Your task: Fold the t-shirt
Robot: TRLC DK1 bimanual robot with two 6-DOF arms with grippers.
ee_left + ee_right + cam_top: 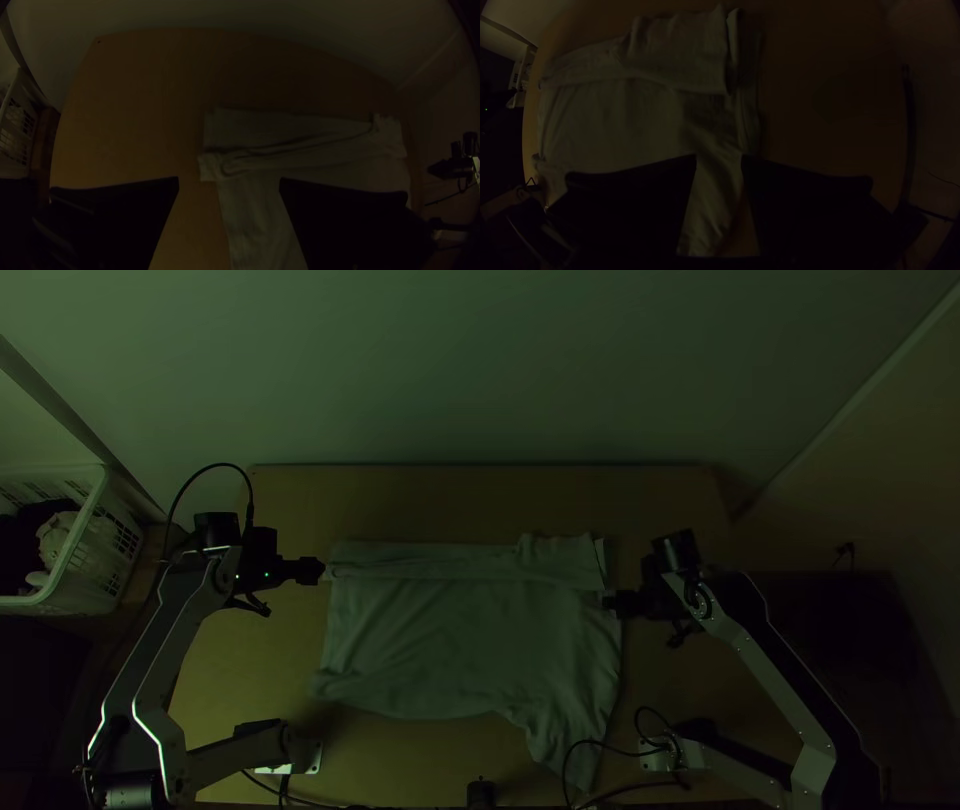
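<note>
Lying wrinkled, the t-shirt (460,640) is partly folded.

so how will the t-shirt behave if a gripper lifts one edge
Likely floppy: the t-shirt already lies in soft wrinkles. The folded band along its far side could slip open, as it seems merely laid over. Probably light, being thin cloth.

On my feeds from the rig I can't read a single text, label, brand, number or sign — not in the top view, and not in either wrist view, from the upper left of the frame to the lower right.
</note>
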